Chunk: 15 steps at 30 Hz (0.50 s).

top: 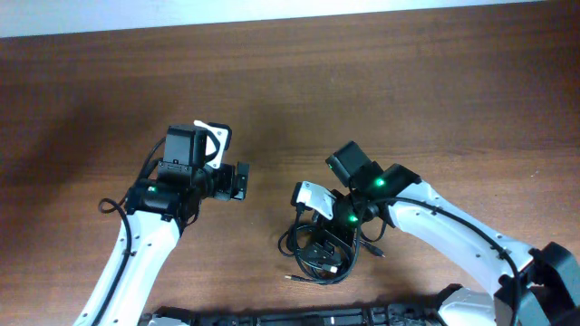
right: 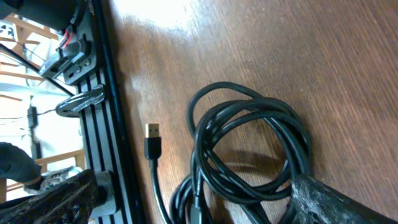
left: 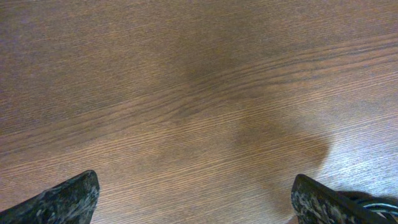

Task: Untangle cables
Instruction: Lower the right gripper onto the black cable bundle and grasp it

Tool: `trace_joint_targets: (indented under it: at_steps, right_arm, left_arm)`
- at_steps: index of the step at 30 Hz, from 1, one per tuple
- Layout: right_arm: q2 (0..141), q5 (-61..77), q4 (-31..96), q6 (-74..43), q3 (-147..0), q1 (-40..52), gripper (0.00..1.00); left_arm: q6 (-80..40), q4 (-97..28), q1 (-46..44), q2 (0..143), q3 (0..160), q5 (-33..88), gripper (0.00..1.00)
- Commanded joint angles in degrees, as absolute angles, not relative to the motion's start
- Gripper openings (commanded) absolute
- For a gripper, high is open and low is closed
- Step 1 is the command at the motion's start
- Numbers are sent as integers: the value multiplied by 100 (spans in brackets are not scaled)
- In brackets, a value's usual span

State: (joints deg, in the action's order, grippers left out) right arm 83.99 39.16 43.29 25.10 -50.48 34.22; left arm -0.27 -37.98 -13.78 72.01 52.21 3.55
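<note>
Right fingers (right: 336, 200) spread, coiled cables (right: 196, 150), USB plug (right: 152, 142)

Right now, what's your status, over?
Left end effector open over bare table. Right end effector open over cables. Cables bundled, tangled, not gripped. Nothing blocking.

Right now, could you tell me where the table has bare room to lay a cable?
Bare: the far half of the table, and the gap between the left gripper and the cables. Crowded: the near edge around the right gripper.
</note>
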Motion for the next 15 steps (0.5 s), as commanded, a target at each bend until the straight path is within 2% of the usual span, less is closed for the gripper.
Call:
trace_joint_targets:
  at_steps: [1, 9, 15]
  right_arm:
    - [8506, 4141, 4407, 2488, -5142, 3614, 100]
    - [8858, 3913, 4412, 2502, -5015, 4228, 98]
    - [9327, 3774, 4370, 2504, -5015, 4274, 90]
  left_arm:
    - [-104, -3824, -1358, 7220, 5334, 294, 99]
    - [-38, -3820, -1358, 7220, 5334, 294, 99]
    - [-40, -3863, -1358, 7220, 5334, 296, 99]
